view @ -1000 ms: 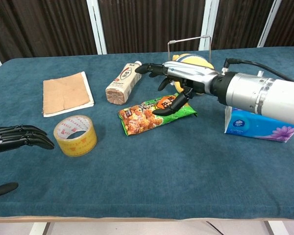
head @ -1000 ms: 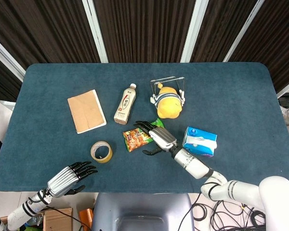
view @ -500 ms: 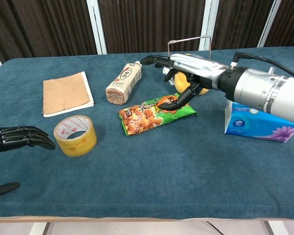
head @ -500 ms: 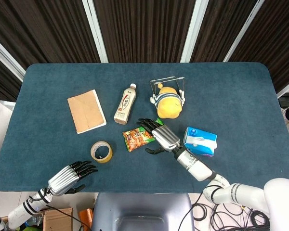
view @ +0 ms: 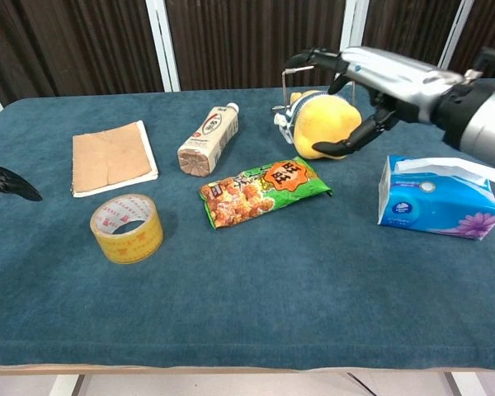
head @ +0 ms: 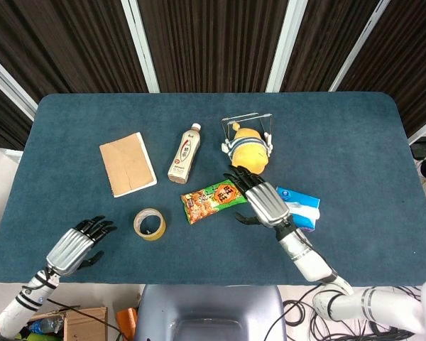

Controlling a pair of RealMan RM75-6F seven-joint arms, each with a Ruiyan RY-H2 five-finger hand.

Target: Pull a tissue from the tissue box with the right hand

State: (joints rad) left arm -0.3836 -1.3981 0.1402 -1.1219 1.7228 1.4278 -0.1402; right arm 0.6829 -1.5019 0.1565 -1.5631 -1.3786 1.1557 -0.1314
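Right hand [view: 371, 82] has risen and travelled toward the robot's right over the last second: it was low over the snack packet [view: 264, 191], and now hovers in the air above and just left of the tissue box [view: 433, 198] in the chest view. Judgement: approach phase, hand being brought over the box; no contact with the tissue yet.

Tissue box lies on the blue worktop [view: 272, 289] at the right, well apart from the tape roll [view: 125, 228]. A white tissue [view: 450, 167] stands out of its top slot, free and untouched. In the head view the right hand [head: 264, 200] partly covers the box [head: 305, 209].

Right hand pose: palm down, fingers [view: 313, 58] spread and reaching forward, thumb curled underneath; nothing held. It hangs close in front of the yellow plush toy [view: 326, 124].

Left hand [head: 74, 245] has moved to the robot's left and slightly forward over the worktop; fingers apart, empty. The chest view shows only its dark fingertips at the left border.

Next move would call for lowering onto the protruding tissue and pinching it.
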